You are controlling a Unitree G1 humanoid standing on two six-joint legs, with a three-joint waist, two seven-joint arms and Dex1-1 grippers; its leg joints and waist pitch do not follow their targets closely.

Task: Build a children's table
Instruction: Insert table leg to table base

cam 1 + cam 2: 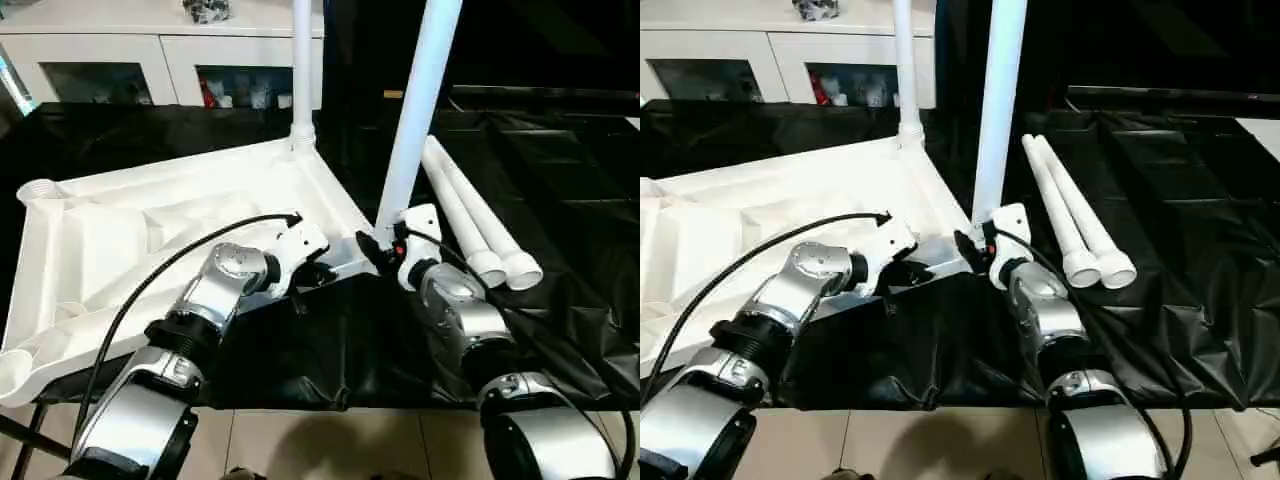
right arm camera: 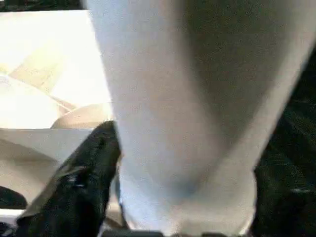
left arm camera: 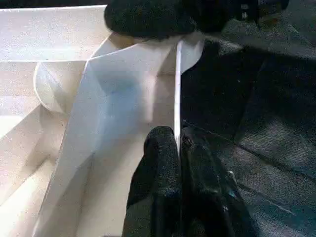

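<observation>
The tabletop (image 1: 180, 215) lies underside up on the black sheet (image 1: 560, 180), its ribs facing you, and takes up the sheet's left half. One leg (image 1: 302, 60) stands upright in the tabletop's far corner socket. A second leg (image 1: 415, 110) rises, leaning slightly, from the near right corner socket, and your right gripper (image 1: 378, 248) sits at its base with a black finger (image 2: 74, 182) on either side of the tube; the fingers stand wide around it, but you cannot tell whether they press on it. Your left gripper (image 3: 178, 148) is pinched closed on the thin near rim of the tabletop, just left of that corner. Two spare legs (image 1: 475, 225) lie side by side on the sheet to the right. A white cabinet (image 1: 130, 50) stands behind. No writing is legible anywhere.
</observation>
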